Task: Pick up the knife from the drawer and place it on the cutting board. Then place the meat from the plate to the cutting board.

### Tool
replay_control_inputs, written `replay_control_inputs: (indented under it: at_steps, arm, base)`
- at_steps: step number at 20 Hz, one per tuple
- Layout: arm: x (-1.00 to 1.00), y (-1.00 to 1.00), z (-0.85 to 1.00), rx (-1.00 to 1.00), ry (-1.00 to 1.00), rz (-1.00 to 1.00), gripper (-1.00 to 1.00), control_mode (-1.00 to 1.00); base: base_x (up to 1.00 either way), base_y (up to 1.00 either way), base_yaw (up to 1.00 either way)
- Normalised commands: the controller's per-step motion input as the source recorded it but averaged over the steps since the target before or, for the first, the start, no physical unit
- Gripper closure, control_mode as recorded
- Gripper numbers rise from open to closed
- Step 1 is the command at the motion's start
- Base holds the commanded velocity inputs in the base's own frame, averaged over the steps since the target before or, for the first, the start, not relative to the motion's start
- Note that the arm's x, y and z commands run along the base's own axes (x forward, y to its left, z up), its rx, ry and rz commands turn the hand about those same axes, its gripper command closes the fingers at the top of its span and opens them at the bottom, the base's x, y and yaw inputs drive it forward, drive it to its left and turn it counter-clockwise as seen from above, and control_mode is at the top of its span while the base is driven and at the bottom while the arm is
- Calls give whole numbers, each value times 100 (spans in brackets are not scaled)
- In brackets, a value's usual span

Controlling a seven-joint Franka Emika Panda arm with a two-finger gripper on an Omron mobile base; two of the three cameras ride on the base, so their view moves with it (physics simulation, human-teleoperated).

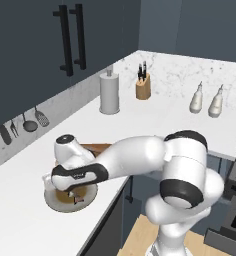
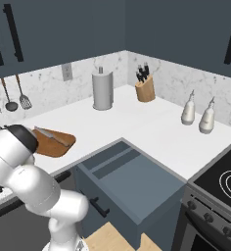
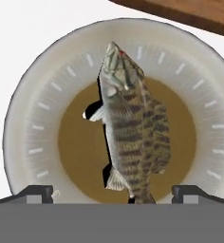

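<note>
White tabletop (image 1: 20, 220) below, we hover our hand (image 3: 112, 193), spread open, over the fish (image 3: 133, 128) on its plate (image 3: 33, 118); next, descend and grip.

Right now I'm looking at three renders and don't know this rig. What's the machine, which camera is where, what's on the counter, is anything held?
It is a simulated white robot arm on a mobile base. Two pictures come from cameras on the base, left and right behind the arm; the third looks along the gripper. On the counter: the cutting board with the knife already on it, and the plate carrying the meat, which looks like a fish. The drawer stands open. The fingers sit wide apart over the meat; nothing is held.
</note>
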Motion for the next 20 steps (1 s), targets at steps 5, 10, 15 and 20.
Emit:
replay_control_inputs:
  at_steps: [5,10,15,20]
  arm:
    - [-11,-22,-10,0,0,-11,-100,-100]
    - [-29,-41,0,0,-2,-5,-100,-100]
    - [0,-27,-18,0,0,0,-100,-100]
    - [20,2,-38,0,0,0,-100,-100]
  base:
    - [0,0,0]
    - [0,0,0]
    - [0,0,0]
    - [0,0,0]
